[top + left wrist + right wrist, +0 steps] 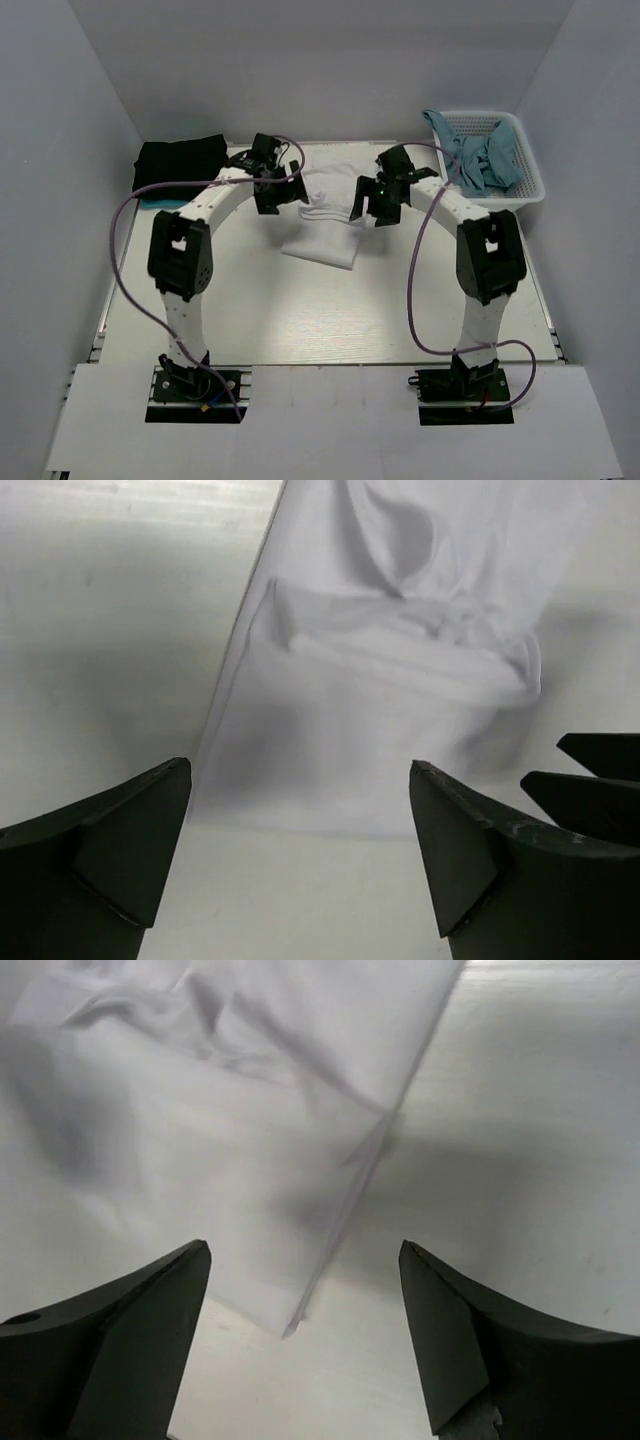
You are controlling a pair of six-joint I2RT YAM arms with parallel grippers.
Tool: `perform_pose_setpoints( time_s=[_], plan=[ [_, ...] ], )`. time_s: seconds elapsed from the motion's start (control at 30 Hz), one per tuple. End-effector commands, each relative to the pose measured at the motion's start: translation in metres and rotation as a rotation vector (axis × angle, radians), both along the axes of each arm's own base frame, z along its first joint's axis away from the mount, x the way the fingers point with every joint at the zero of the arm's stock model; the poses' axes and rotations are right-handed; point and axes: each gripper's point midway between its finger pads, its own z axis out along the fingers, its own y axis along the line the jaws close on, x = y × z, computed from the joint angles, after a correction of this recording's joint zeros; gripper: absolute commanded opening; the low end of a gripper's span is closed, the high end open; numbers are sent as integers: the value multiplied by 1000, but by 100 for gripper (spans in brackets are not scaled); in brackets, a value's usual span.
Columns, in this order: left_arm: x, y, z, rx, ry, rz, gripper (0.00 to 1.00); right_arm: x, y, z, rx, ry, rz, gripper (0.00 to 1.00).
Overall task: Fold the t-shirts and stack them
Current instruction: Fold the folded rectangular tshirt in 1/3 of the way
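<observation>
Basket: we see a white lattice basket (466,122) at the far right corner of the counter (330,310), close to the right wall.
Cloth: we make out crumpled blue-grey cloth (487,158) heaped in the basket, with one end draped over its left rim.
Counter: pale with a faint grain.
Walls: plain white panels (330,60) close us in on the left, back and right.
Teal scrap: a small teal patch (152,202) lies at the counter's far left; we cannot tell what it is.

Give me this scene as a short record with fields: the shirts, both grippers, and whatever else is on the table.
white t-shirt: partly folded, rumpled, mid-table
black t-shirt: folded, far left corner
left gripper: open, above the white t-shirt's left edge
right gripper: open, above its right edge
basket: far right corner, holding blue-grey cloth
</observation>
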Motion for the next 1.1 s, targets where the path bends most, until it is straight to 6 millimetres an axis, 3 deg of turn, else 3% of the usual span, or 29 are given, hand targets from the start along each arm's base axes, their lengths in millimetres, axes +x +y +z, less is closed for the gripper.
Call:
perform_pose_setpoints(
  time_s=[0.0,0.03,0.17,0.23,0.27,0.3,0.33,0.37,0.53,0.57,0.63,0.8,1.0,1.07],
  plan=[
    [-30,18,40,4,-57,9,100,-15,30,37,59,-191,178,83],
    [-59,35,42,50,-31,18,100,-22,52,53,93,-267,270,90],
    [-105,66,47,117,-23,56,100,-23,76,47,97,-259,321,90],
    [-125,73,48,115,-13,64,100,-13,89,45,109,-275,337,90],
    [-139,77,36,116,11,57,100,-13,97,44,111,-278,350,90],
    [-145,77,37,103,6,51,100,-13,101,22,95,-240,367,90],
    [-158,76,35,78,11,35,100,-3,114,37,104,-289,386,90],
    [-162,75,34,66,9,28,100,1,116,26,89,-278,389,90],
    [-179,79,32,51,42,56,100,21,133,6,55,-295,388,90],
    [-181,82,34,59,40,61,100,31,136,15,58,-321,372,90],
    [-184,87,33,79,39,74,100,35,133,-3,27,-292,359,90],
    [-186,89,32,89,45,66,100,61,129,4,-27,-379,281,90],
    [-189,83,22,74,84,48,100,110,116,24,-118,-588,144,90],
    [-187,83,23,71,76,48,100,127,103,26,-192,-650,80,90]
  ],
)
